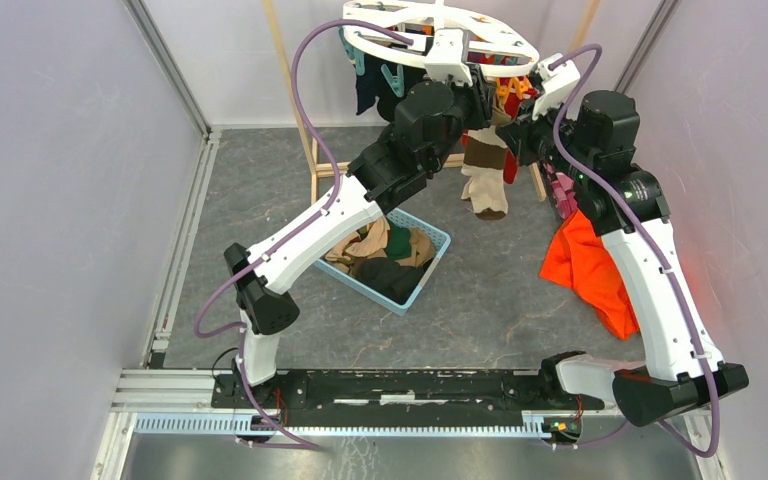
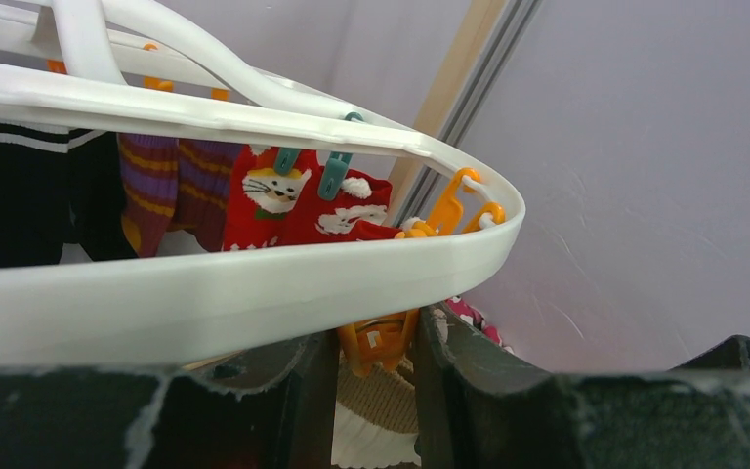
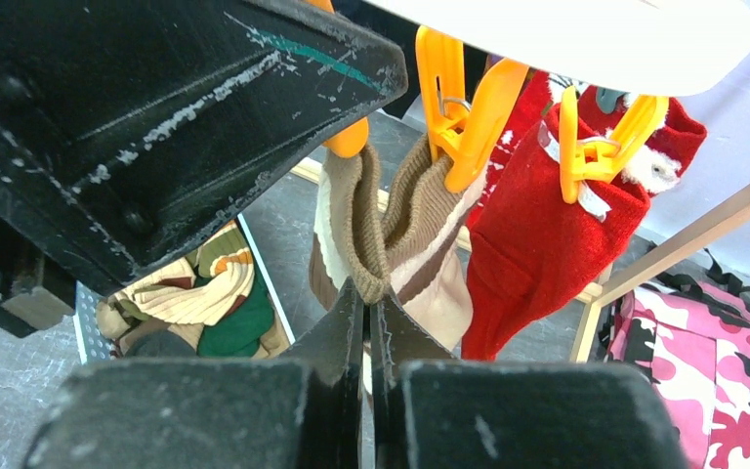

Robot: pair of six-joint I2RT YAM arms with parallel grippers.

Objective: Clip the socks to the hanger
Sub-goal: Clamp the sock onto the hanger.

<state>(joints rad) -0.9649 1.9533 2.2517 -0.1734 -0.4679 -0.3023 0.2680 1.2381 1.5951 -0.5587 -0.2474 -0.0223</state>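
Right wrist view: the right end effector point(image 3: 365, 303) is pressed together on the low fold of a beige-brown striped knitted sock point(image 3: 420, 215). The sock hangs under the large white oval plastic hanger point(image 2: 254, 283), with one side of its cuff bitten by an orange plastic clip point(image 3: 469, 127). In the left wrist view the left end effector point(image 2: 377, 366) is seen partly closed around a neighbouring orange clip point(image 2: 381, 344), apparently squeezing its handles.

The step in hand is judged to be feeding the loose cuff into that squeezed clip. The fold should be raised straight up and set deep in the clip's mouth before the squeeze is eased. The fabric should be let go only once the clip has bitten. Little sideways force should be used, since the hanger may swing. Red Santa-patterned socks point(image 3: 537, 225) are clipped just beside.

Below, a mottled grey desk point(image 1: 480, 300) carries a light blue plastic basket point(image 1: 428, 275) of further socks, a bright orange cloth point(image 1: 590, 265) and a pink camouflage garment point(image 3: 703, 362). A light wooden pole rack point(image 1: 290, 80) and pale walls point(image 1: 60, 150) enclose the space.
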